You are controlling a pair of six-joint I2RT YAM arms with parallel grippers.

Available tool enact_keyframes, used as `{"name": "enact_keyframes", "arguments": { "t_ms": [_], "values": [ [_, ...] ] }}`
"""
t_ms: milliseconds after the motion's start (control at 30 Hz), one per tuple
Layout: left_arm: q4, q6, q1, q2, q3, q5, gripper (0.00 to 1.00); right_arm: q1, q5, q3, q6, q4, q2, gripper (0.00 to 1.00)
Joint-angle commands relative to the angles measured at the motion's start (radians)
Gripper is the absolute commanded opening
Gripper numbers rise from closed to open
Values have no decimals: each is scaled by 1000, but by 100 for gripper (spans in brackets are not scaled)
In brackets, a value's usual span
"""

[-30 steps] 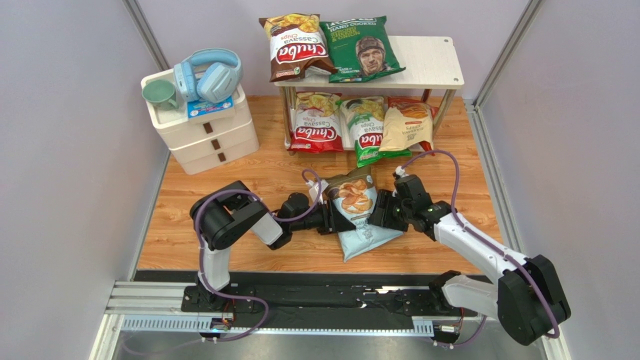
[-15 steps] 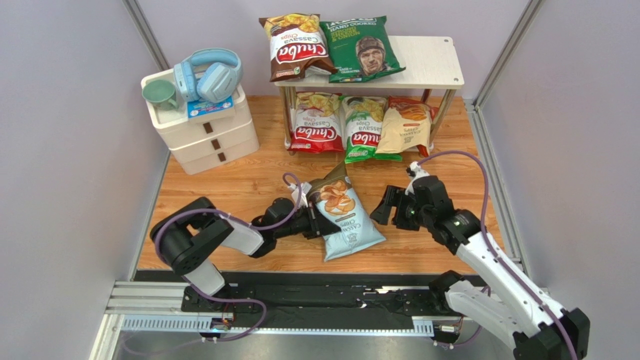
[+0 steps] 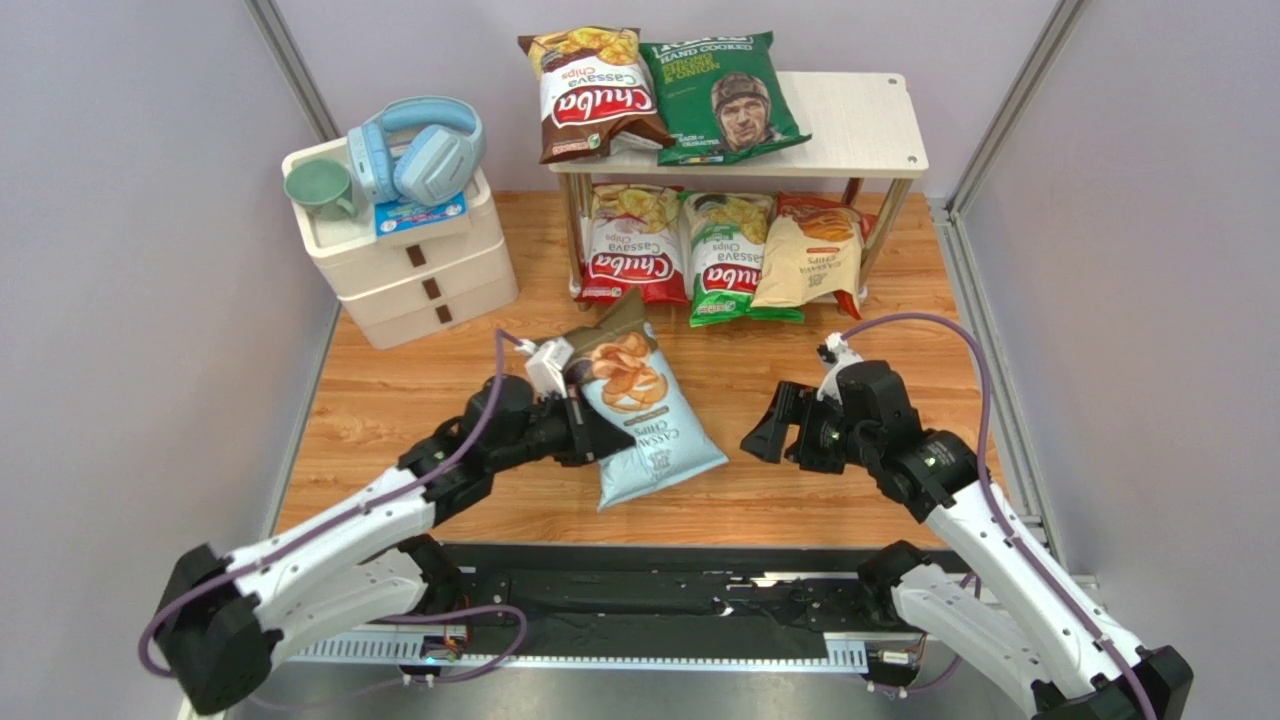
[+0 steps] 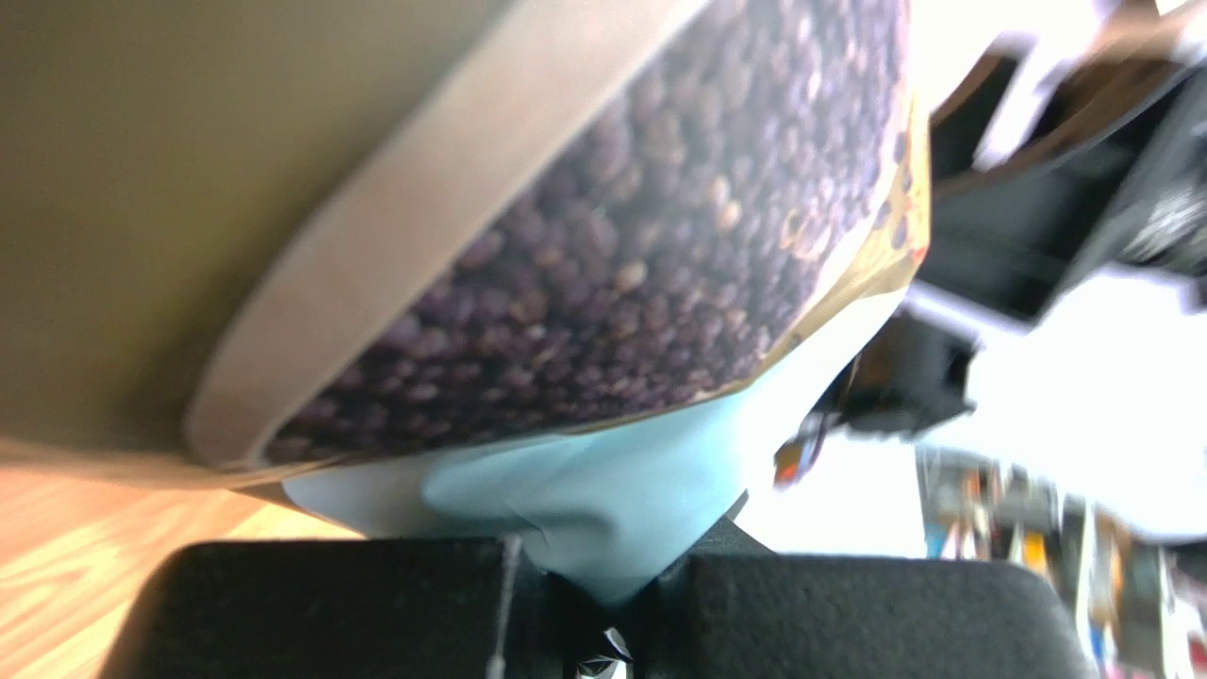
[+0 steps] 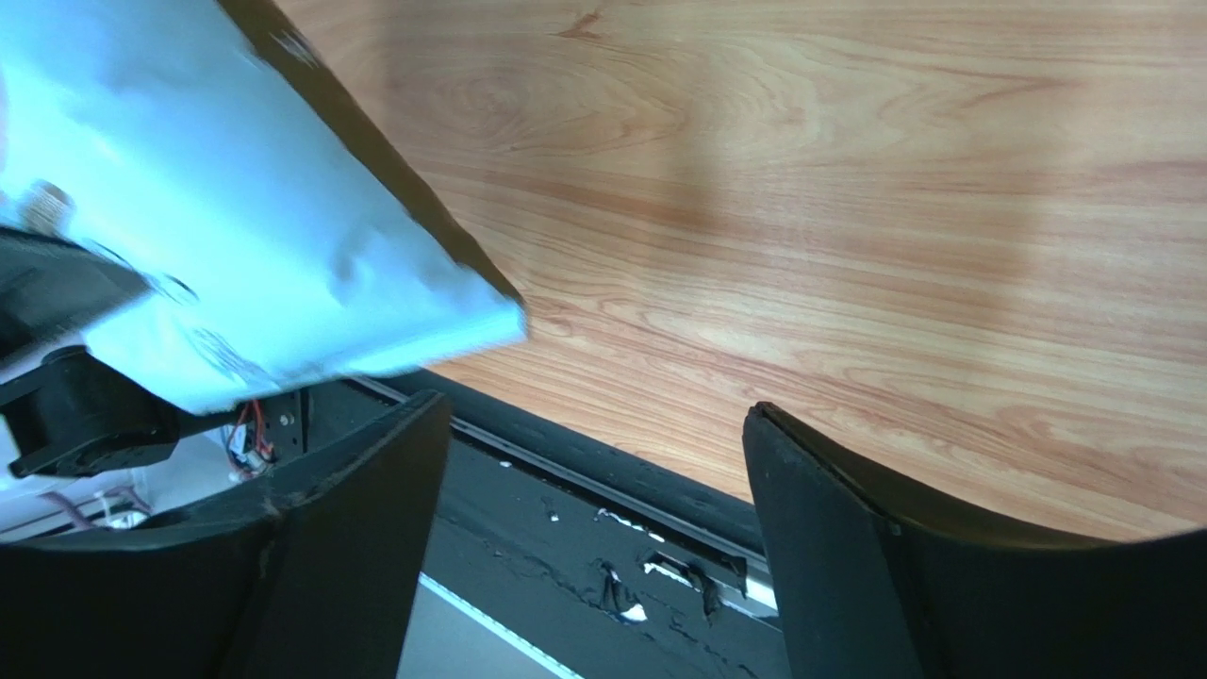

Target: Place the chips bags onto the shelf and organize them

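Observation:
My left gripper is shut on the left edge of the light blue chips bag and holds it above the wooden floor, in front of the shelf. In the left wrist view the bag is pinched between the jaws. My right gripper is open and empty, to the right of the bag; its wrist view shows the bag's corner. On the shelf's top board lie the brown Chuba bag and the dark green bag. Below stand the red bag, the green bag and the cream-orange bag.
A white three-drawer unit with blue headphones and a green cup stands at the back left. The right end of the shelf's top board holds nothing. The black base rail runs along the near edge.
My left arm has carried the light blue bag left and toward the shelf. My right gripper has let go of the bag, drawn back to the right and opened.

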Motion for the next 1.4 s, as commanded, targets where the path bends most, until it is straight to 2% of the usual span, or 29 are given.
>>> {"name": "enact_keyframes", "arguments": {
  "t_ms": [0,167,333,400,533,667,867,1100,1367],
  "values": [
    [-160,-26,98,-157,31,-134,0,17,-74,-27,54,156,-56,83],
    [-141,-103,139,-157,25,-134,0,125,-29,-65,127,324,-59,86],
    [-109,-219,140,-195,27,-193,0,318,120,-96,158,553,25,88],
    [-104,-261,140,-209,33,-209,0,349,142,-100,161,665,73,89],
    [-209,-293,140,-257,109,-275,0,411,186,-119,183,819,151,93],
    [-268,-310,142,-284,146,-298,0,435,203,-117,181,933,195,96],
    [-237,-357,143,-303,133,-253,0,451,203,-105,179,1083,263,98],
    [-197,-413,142,-335,91,-210,0,452,237,-39,144,1158,343,98],
    [-187,-454,142,-369,74,-188,0,457,225,2,169,1296,513,97]
  ]
}}
